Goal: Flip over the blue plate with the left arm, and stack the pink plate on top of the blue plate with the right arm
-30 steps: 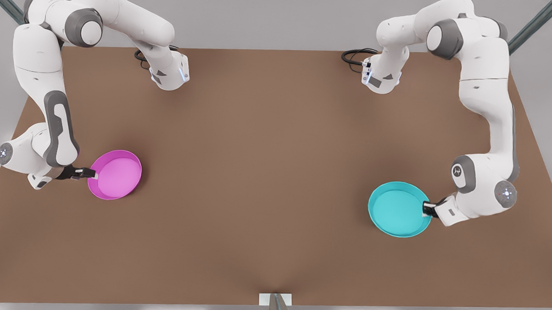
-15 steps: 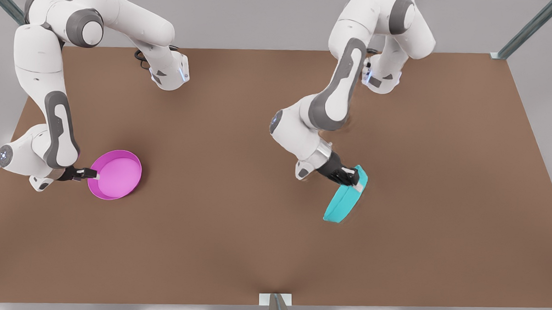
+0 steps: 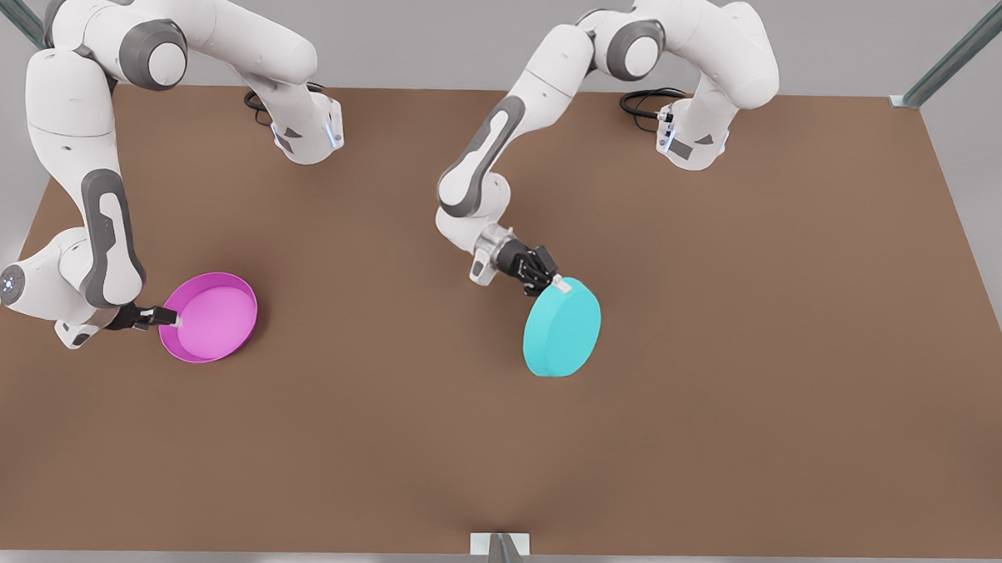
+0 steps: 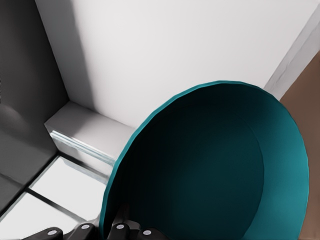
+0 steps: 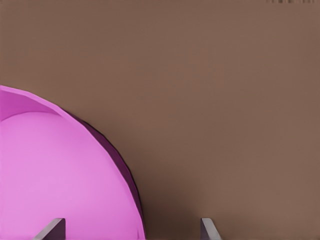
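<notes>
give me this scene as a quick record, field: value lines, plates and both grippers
blue plate: near the table's middle, base up, held at its rim
pink plate: open side up on the table, at the front view's left
left gripper: shut on the blue plate's rim
right gripper: at the pink plate's rim, fingers apart in the right wrist view
stacking: not yet done
</notes>
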You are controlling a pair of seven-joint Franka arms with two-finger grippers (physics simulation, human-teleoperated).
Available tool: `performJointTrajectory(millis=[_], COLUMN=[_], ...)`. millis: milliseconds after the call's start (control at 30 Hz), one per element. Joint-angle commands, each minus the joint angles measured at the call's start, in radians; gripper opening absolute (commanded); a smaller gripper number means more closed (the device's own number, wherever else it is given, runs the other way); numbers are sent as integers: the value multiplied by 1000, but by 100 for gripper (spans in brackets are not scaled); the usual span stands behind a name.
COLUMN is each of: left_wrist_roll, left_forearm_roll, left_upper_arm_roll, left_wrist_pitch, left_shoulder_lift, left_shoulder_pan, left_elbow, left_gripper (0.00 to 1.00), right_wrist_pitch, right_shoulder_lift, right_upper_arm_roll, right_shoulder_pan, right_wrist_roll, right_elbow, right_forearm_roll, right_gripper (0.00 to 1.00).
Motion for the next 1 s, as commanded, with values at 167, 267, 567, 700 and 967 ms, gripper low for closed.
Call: performJointTrajectory(millis=[167, 267, 567, 700, 967], left_wrist_roll=[-893, -892, -844, -580, 1038], left_forearm_roll=[-25, -31, -626, -1212, -1155], left_upper_arm_roll=[-42, -61, -329, -320, -137], left_wrist_pitch=[-16, -18, -275, -260, -409], left_shoulder_lift=[45, 48, -116, -619, -716], left_shoulder_pan=[1, 1, -5, 372, 1041], left_elbow=[0, 3, 502, 545, 487], left_gripper=[21, 45, 100, 100, 100], right_wrist_pitch=[-2, -6, -3, 0, 3], right_shoulder_lift=[-1, -1, -6, 8, 31], right_upper_arm_roll=[0, 0, 3, 3, 14], right_shoulder_pan=[-1, -1, 1, 5, 7], right_wrist_roll=[-12, -11, -12, -12, -12], right_elbow=[0, 0, 10, 10, 21], right_forearm_roll=[5, 5, 7, 7, 15], right_gripper=[100, 100, 100, 100, 84])
